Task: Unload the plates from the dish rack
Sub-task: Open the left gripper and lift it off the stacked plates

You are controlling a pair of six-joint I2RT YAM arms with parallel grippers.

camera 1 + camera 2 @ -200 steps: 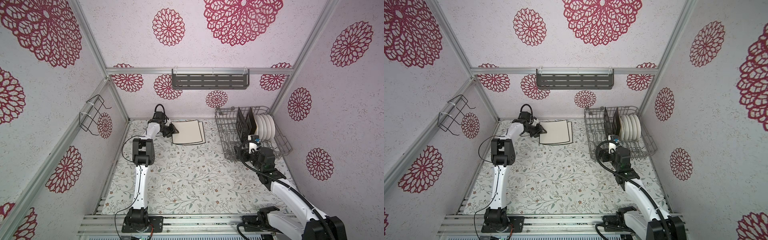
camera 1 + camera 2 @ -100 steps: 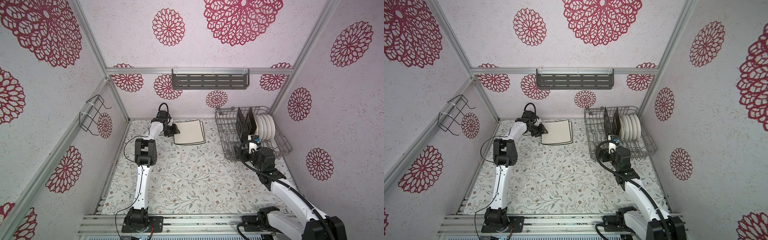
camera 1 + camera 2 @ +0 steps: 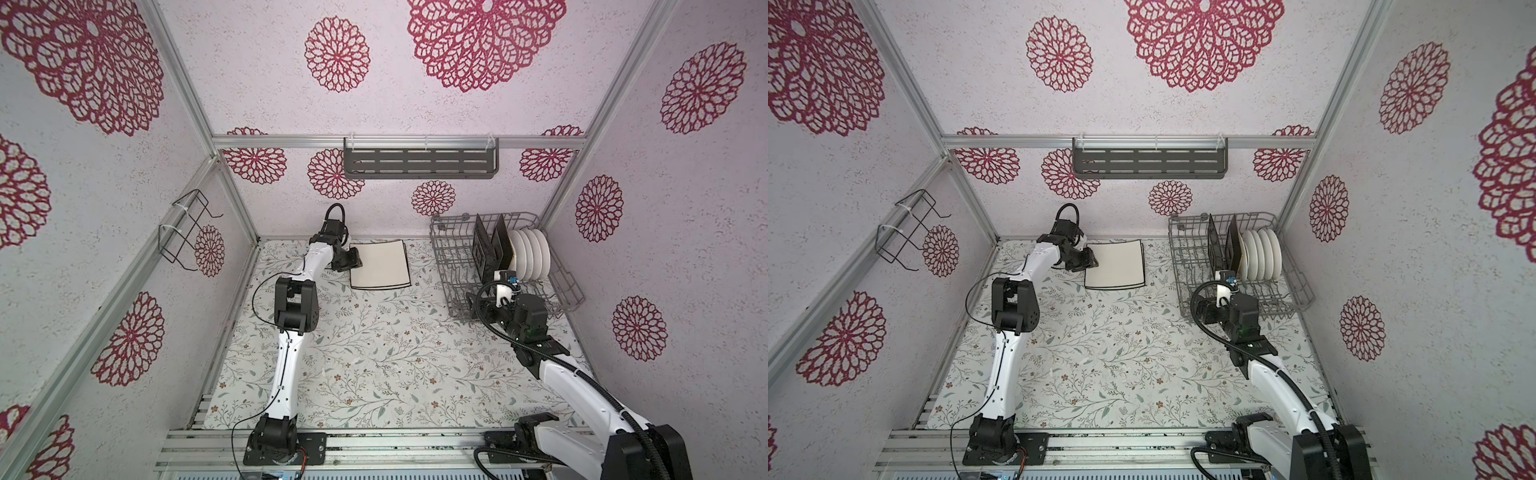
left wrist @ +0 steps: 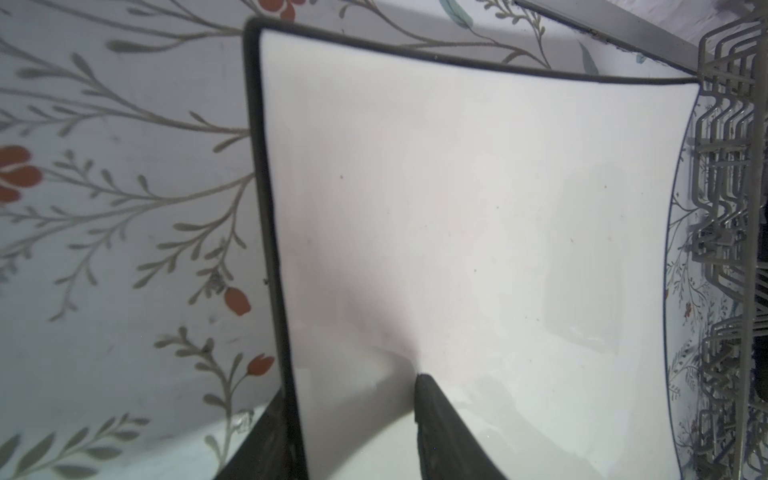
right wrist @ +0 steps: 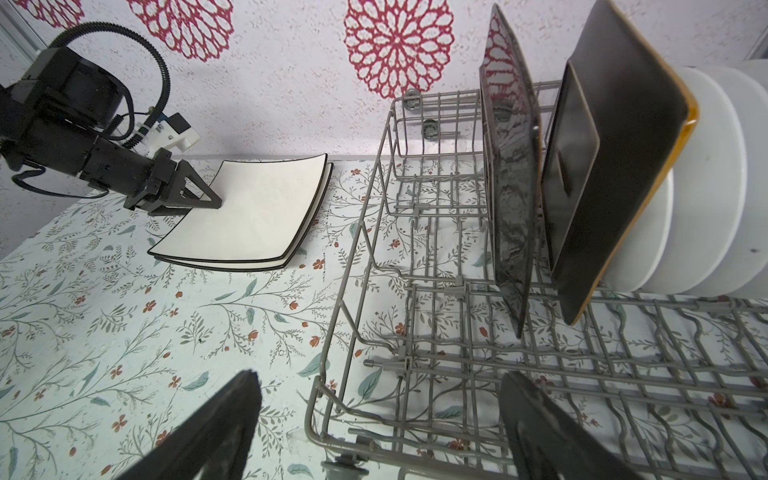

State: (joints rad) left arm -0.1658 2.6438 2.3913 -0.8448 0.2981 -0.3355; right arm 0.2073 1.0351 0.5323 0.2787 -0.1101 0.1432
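Two cream plates [image 3: 380, 266] [image 3: 1117, 264] lie stacked flat on the floral table at the back. My left gripper [image 3: 353, 262] [image 5: 203, 205] is partly open at the top plate's left edge, with one finger [image 4: 428, 415] resting on the plate's face [image 4: 457, 208]. The grey wire dish rack [image 3: 438, 253] [image 5: 357, 257] stands at the back right. It holds two upright black plates [image 3: 484, 249] [image 5: 615, 145] and a row of several round white plates [image 3: 532, 257] [image 5: 715, 187]. My right gripper [image 3: 471, 301] [image 5: 380, 376] hangs open over the rack's near left corner, holding nothing.
A dark slotted shelf [image 3: 419, 162] hangs on the back wall. A small black wire holder [image 3: 187, 232] hangs on the left wall. Metal rails [image 3: 374, 440] run along the table's front edge. Patterned walls close in three sides.
My left arm has edged to the right, and the top cream plate has shifted slightly right with it. The right arm has not moved.
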